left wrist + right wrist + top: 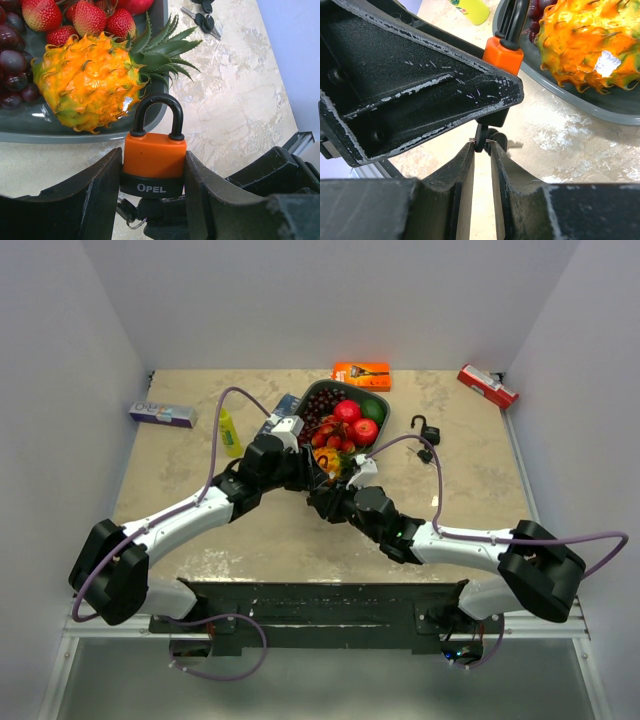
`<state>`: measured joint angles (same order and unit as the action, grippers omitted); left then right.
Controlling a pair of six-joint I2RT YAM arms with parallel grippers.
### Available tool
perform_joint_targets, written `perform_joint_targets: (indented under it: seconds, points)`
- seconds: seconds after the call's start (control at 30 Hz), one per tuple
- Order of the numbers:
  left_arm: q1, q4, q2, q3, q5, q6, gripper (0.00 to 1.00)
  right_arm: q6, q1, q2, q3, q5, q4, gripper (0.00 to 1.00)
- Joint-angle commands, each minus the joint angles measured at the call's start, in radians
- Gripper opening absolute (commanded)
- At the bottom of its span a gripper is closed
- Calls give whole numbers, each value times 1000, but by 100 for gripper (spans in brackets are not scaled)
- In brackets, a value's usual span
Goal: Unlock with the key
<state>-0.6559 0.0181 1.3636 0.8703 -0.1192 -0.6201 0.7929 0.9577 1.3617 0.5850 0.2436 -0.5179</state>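
Left wrist: padlock (154,159) between fingers (90,200)

You have bright, even light from overhead, with only soft shadows on the table (300,550). A white glare spot sits on the yellow spiky fruit (87,80) (both wrist views), and the nearest foreground looks slightly soft.

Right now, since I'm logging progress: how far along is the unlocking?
Done: the left gripper clamps the orange padlock upright. In hand: the right gripper brackets the key beneath it, apparently inserted. Left: turn it; the shackle sits closed.
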Motion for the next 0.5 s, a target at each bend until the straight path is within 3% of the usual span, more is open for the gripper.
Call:
perform_joint_targets:
  seconds: [0.0, 0.27, 0.47]
  points:
    - [-5, 59, -24, 6, -11, -4, 0, 8, 6, 7, 16, 34, -62, 22]
    - [-5, 60, -21, 6, -16, -6, 0, -17, 6, 14, 29, 72, -73, 0]
    - [-5, 62, -21, 4, -19, -6, 0, -47, 6, 13, 42, 109, -77, 0]
